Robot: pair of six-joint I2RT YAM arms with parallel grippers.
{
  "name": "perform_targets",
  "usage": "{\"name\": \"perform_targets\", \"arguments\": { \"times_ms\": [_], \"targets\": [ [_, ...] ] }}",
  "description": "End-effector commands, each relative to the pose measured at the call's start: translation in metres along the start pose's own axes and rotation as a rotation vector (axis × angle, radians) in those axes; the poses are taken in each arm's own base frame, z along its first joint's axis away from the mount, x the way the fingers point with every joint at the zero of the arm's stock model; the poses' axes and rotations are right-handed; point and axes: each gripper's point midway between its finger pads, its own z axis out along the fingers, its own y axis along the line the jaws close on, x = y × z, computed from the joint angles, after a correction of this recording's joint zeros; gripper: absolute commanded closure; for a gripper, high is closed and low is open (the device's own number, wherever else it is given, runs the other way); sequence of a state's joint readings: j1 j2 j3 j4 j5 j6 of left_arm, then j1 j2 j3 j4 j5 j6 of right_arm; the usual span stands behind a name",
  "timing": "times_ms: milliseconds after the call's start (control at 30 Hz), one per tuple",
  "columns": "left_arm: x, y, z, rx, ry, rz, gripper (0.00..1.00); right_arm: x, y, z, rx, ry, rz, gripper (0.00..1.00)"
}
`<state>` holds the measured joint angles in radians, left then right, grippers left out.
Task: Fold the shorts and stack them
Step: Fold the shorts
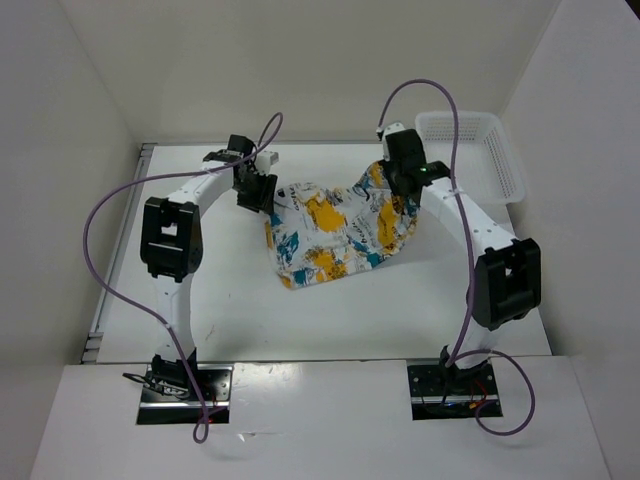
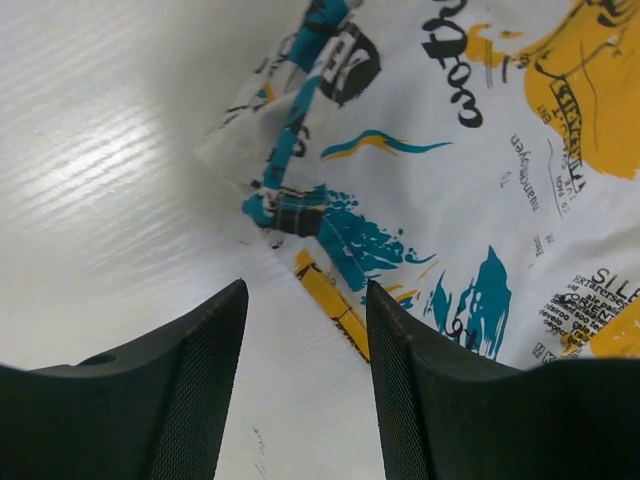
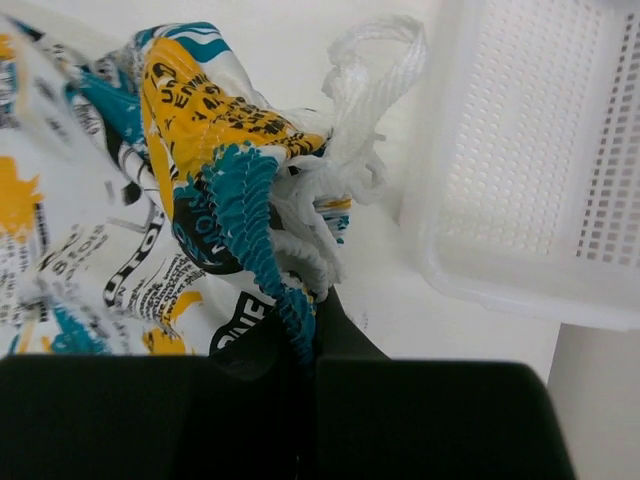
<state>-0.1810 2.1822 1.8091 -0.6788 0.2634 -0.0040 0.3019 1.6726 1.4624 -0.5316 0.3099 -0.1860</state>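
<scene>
White counter (image 1: 330,320), boxed in by plain pale walls, carries the work, with both arms reaching out from its near edge. From the left wrist, the left jaws stand apart with nothing between them but bare counter. A crumpled corner of the shorts (image 2: 450,170) lies just ahead of the gap and spreads off to its right, passing behind the right-hand finger (image 2: 440,400); whether that finger touches the cloth I cannot tell. The right jaws are clamped together on a bunched, gathered edge of the shorts (image 3: 215,190), apparently the waistband, since a white drawstring (image 3: 375,60) loops free just beyond the grip. From above, the shorts (image 1: 335,235) lie rumpled between the two sets of jaws, raised at the right-hand end and flat on the counter toward the left. Whether that heap is one piece or two I cannot say. Farther off, beyond and to the right of the right jaws, sits a white lattice basket (image 1: 510,165). I judge the task to be early: nothing is folded or stacked, and the cloth is being taken by its ends for spreading. The next move calls for the left jaws to advance slightly right onto that corner and close on it, so both ends can be drawn taut.
</scene>
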Motion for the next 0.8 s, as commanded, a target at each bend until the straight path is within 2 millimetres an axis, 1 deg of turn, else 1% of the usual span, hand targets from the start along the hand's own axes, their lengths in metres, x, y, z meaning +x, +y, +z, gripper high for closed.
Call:
{"name": "perform_targets", "arguments": {
  "times_ms": [0,67,100,133,167,200,233,267,300,333,367,400,433,467,500,533,567,600,633,667,700,733,767],
  "targets": [
    [0.013,-0.017,0.009,0.065,0.038,0.009,0.41,-0.030,0.031,-0.011,0.020,-0.062,-0.046,1.00],
    [0.017,-0.017,0.018,0.075,0.049,0.005,0.41,-0.034,0.042,-0.009,0.013,-0.065,-0.062,1.00],
    [0.018,-0.015,0.024,0.076,0.057,0.002,0.41,-0.036,0.050,-0.004,0.012,-0.062,-0.074,1.00],
    [0.021,-0.018,0.027,0.098,0.065,-0.002,0.43,-0.031,0.057,-0.002,0.003,-0.046,-0.077,1.00],
    [0.019,-0.017,0.029,0.098,0.063,-0.001,0.44,-0.035,0.060,-0.001,0.007,-0.051,-0.082,1.00],
    [0.019,-0.018,0.034,0.110,0.068,-0.004,0.47,-0.039,0.074,-0.005,-0.005,-0.064,-0.100,1.00],
    [0.023,-0.021,0.039,0.115,0.081,0.001,0.50,-0.037,0.084,-0.003,-0.018,-0.058,-0.118,1.00],
    [0.024,-0.020,0.044,0.115,0.088,-0.002,0.60,-0.042,0.090,-0.008,-0.020,-0.074,-0.125,1.00],
    [0.026,-0.019,0.048,0.116,0.097,-0.005,0.66,-0.046,0.109,-0.012,-0.046,-0.088,-0.137,1.00],
    [0.024,-0.018,0.049,0.116,0.092,-0.003,0.71,-0.050,0.115,-0.017,-0.056,-0.100,-0.132,1.00],
    [0.024,-0.017,0.053,0.116,0.097,-0.005,0.80,-0.056,0.122,-0.019,-0.066,-0.113,-0.114,1.00],
    [0.024,-0.017,0.053,0.116,0.097,-0.005,0.83,-0.057,0.138,-0.020,-0.096,-0.118,-0.133,1.00],
    [0.024,-0.018,0.057,0.125,0.099,-0.006,0.85,-0.060,0.145,-0.022,-0.105,-0.128,-0.138,1.00],
    [0.023,-0.017,0.060,0.125,0.099,-0.006,0.87,-0.071,0.153,-0.028,-0.126,-0.150,-0.129,1.00],
    [0.019,-0.017,0.059,0.125,0.090,-0.003,0.88,-0.072,0.172,-0.031,-0.151,-0.158,-0.151,1.00],
    [0.023,-0.017,0.063,0.134,0.101,-0.008,0.90,-0.076,0.183,-0.034,-0.166,-0.170,-0.160,1.00],
    [0.015,-0.019,0.063,0.146,0.083,-0.002,0.90,-0.088,0.192,-0.042,-0.181,-0.200,-0.158,1.00],
    [0.015,-0.019,0.063,0.146,0.083,-0.002,0.90,-0.089,0.211,-0.048,-0.207,-0.212,-0.179,1.00],
    [0.010,-0.022,0.061,0.157,0.069,0.002,0.90,-0.087,0.226,-0.045,-0.229,-0.208,-0.194,1.00],
    [0.012,-0.021,0.065,0.158,0.077,-0.001,0.90,-0.084,0.236,-0.042,-0.238,-0.207,-0.206,1.00],
    [0.007,-0.021,0.063,0.157,0.063,0.004,0.90,-0.084,0.244,-0.042,-0.246,-0.209,-0.213,1.00],
    [0.004,-0.022,0.060,0.157,0.060,0.005,0.90,-0.077,0.256,-0.034,-0.253,-0.198,-0.229,1.00],
    [0.006,-0.021,0.064,0.157,0.069,0.002,0.90,-0.076,0.260,-0.031,-0.262,-0.194,-0.232,1.00]
  ]
}}
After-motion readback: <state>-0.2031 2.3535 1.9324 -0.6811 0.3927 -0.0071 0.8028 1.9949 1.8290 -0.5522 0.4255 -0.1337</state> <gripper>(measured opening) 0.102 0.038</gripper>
